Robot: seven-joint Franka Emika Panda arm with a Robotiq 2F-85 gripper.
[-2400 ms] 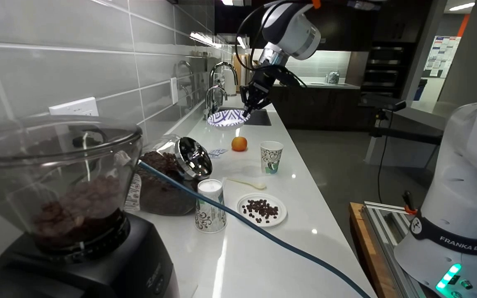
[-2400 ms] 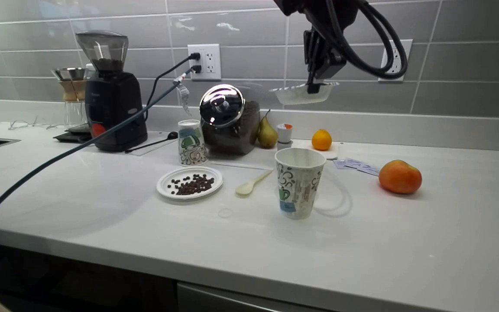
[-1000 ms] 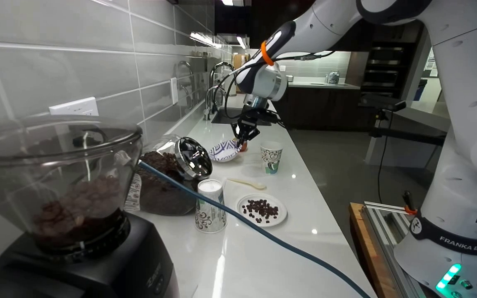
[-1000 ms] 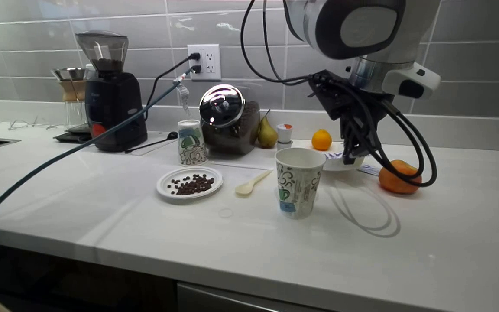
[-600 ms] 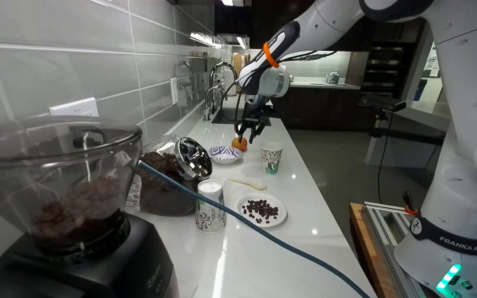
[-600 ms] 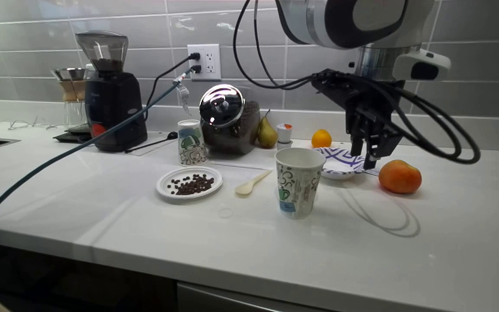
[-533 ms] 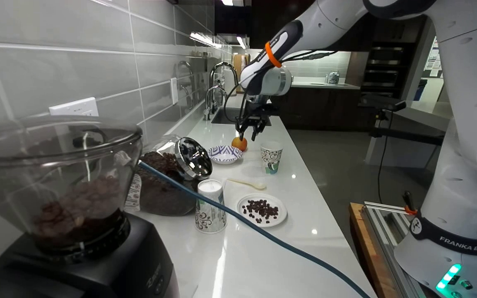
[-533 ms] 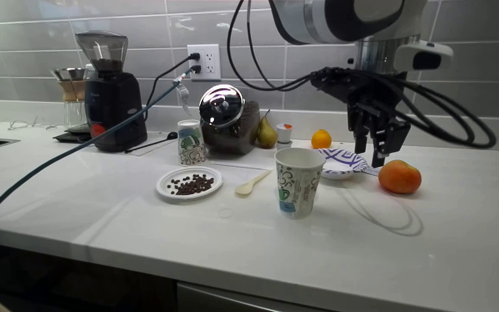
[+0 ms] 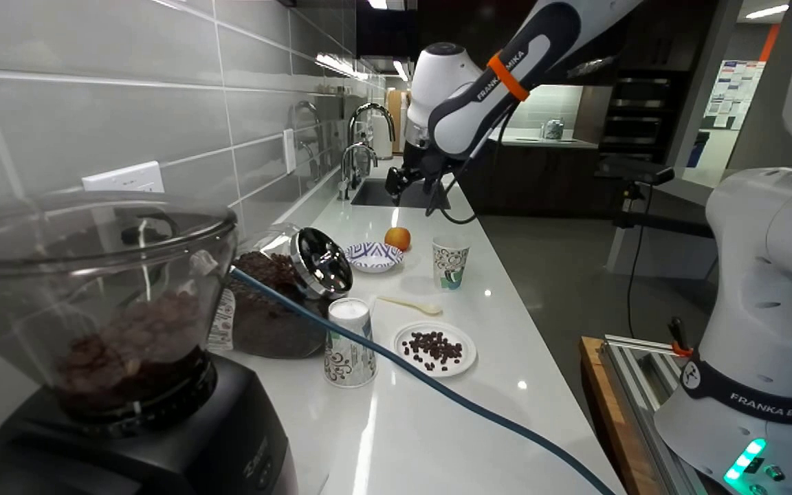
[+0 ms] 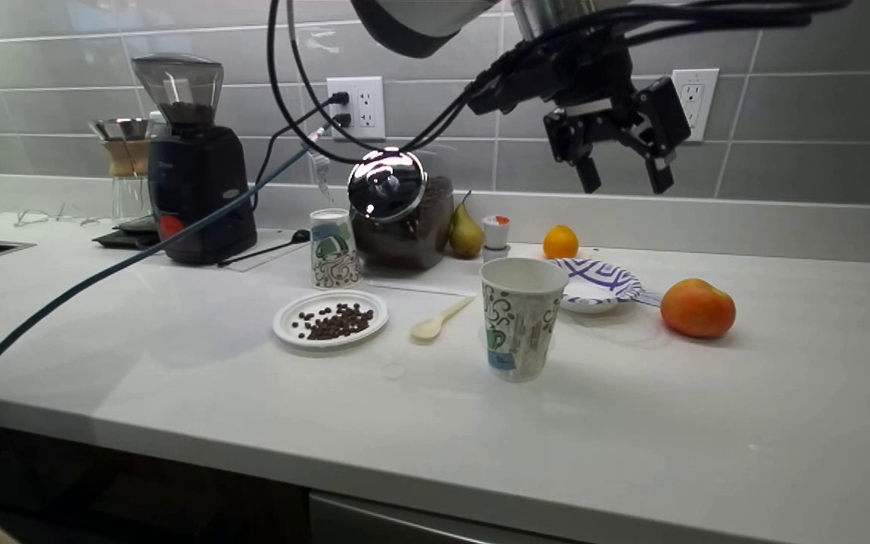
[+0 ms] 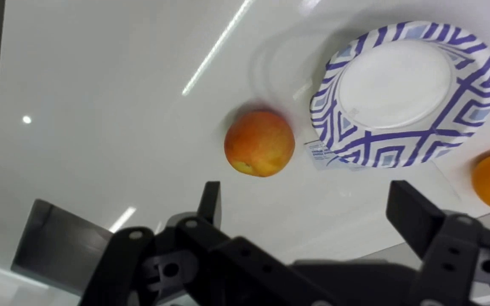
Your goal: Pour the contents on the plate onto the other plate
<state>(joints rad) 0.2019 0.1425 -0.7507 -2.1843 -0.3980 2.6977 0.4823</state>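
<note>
The plate with the blue-purple patterned rim (image 11: 430,142) rests upright on the counter, its white middle bare. The contents, dark brown-black bits (image 10: 335,323), lie heaped on the other plate, the plain white one (image 10: 284,326), which stands farther along the counter in both exterior views. High above the counter, over the area by the patterned plate, hangs my gripper (image 10: 625,181), apart from everything. In the wrist view the jaws stand wide with only counter showing between the fingertips (image 11: 211,199). The other plate is out of the wrist view.
A red-orange fruit (image 11: 260,143) sits beside the patterned plate, an orange (image 10: 560,243) behind it. An upright paper cup (image 10: 522,325), a spoon (image 10: 439,320), an upturned cup (image 10: 335,249) and a jar (image 10: 405,234) stand around. A blue cable (image 9: 437,386) crosses above the counter.
The patterned plate, earlier held in the air, was lowered onto the counter and let go. My gripper has opened and risen well above it. The dark bits have not moved.
</note>
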